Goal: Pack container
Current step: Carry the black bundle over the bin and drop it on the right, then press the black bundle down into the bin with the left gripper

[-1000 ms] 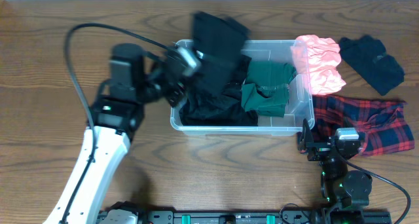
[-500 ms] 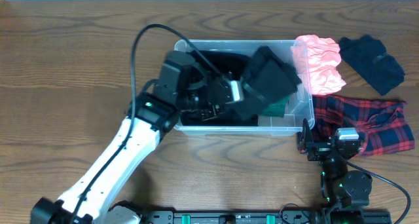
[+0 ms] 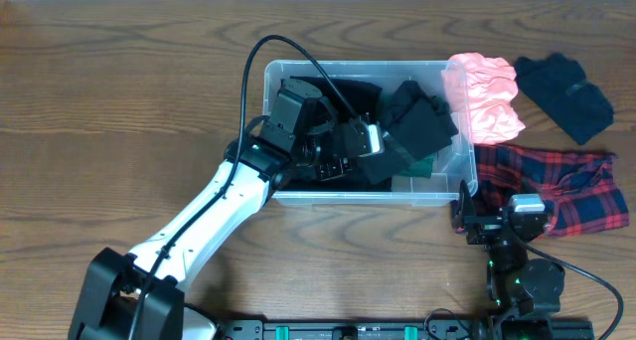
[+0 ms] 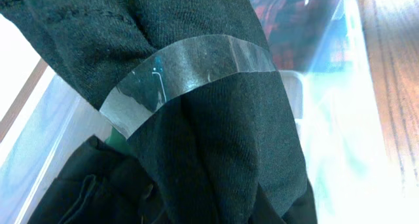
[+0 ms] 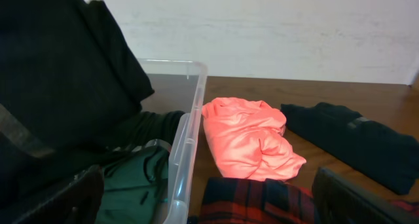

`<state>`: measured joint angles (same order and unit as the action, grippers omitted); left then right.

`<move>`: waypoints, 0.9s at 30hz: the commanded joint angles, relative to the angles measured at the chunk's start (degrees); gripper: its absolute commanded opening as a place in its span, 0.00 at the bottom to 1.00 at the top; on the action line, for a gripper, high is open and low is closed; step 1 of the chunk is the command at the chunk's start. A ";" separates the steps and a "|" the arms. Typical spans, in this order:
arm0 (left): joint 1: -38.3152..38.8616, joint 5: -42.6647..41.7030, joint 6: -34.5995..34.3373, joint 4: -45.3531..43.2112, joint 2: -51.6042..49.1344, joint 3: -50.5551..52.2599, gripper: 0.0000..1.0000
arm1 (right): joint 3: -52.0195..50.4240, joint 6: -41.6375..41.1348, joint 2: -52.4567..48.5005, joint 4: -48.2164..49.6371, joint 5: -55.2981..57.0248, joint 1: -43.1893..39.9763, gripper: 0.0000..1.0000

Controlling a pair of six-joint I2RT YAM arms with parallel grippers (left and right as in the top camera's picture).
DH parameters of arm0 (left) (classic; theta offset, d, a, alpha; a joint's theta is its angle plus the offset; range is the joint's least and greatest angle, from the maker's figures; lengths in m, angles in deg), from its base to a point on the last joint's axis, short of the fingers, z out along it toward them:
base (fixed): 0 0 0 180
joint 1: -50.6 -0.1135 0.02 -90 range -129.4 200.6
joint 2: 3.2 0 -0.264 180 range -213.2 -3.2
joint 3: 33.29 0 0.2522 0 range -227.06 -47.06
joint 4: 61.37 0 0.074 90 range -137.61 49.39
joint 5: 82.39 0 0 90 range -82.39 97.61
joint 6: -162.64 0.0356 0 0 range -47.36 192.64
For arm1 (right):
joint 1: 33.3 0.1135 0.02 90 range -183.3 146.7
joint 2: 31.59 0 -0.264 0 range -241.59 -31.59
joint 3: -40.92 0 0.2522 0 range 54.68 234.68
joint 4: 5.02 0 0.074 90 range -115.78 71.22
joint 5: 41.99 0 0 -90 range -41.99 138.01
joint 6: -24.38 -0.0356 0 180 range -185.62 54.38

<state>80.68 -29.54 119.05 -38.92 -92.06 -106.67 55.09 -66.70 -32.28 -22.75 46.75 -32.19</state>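
- The container [image 3: 338,197] is clear plastic, rectangular with rounded corners and a thick rim; it stands at the middle of the wood-grain table [image 3: 119,101]
- The left gripper [image 3: 376,146] is inside it, clamped on a black knitted cloth [image 3: 422,126]
- A green cloth [image 5: 131,185] lies folded in the container
- Just beside its right wall lie a crumpled pink cloth [image 3: 485,96], a red-and-navy plaid cloth [image 3: 556,181] and a dark cloth [image 3: 566,91]
- The right gripper [image 3: 494,218] stands with its jaws wide apart and holds nothing

Left end effector [image 3: 376,153]: fingertips buried in black garment [image 3: 422,121], which fills the left wrist view.
Green garment [image 3: 425,165]: mostly covered, one corner showing.
Plaid cloth [image 3: 566,181]: near corner behind right arm [image 3: 517,231]; cropped at bottom edge of right wrist view.
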 commanded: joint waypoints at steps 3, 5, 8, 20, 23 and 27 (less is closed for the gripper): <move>0.90 0.28 0.50 0.07 0.13 -0.31 0.06 | -0.09 -0.59 0.31 -0.20 0.42 0.37 0.99; 1.62 0.28 0.52 0.68 0.13 -0.31 0.06 | -0.09 -0.59 0.31 -0.20 0.42 0.37 0.99; 2.91 0.31 0.52 1.75 0.13 -0.31 0.06 | -0.09 -0.59 0.31 -0.20 0.39 0.37 0.99; 5.14 0.76 1.60 4.20 -0.35 -0.31 0.06 | -0.09 -0.59 0.31 -0.20 0.39 0.37 0.99; 5.27 0.76 1.57 4.33 -1.64 -0.31 0.06 | -0.09 -0.59 0.31 -0.20 0.42 0.37 0.99; 5.75 0.74 1.57 4.33 -3.78 -0.31 0.06 | -0.09 -0.59 0.31 -0.20 0.42 0.37 0.99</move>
<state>85.62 -27.68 120.28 -34.92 -94.10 -106.67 55.09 -66.70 -32.28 -22.75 46.75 -32.19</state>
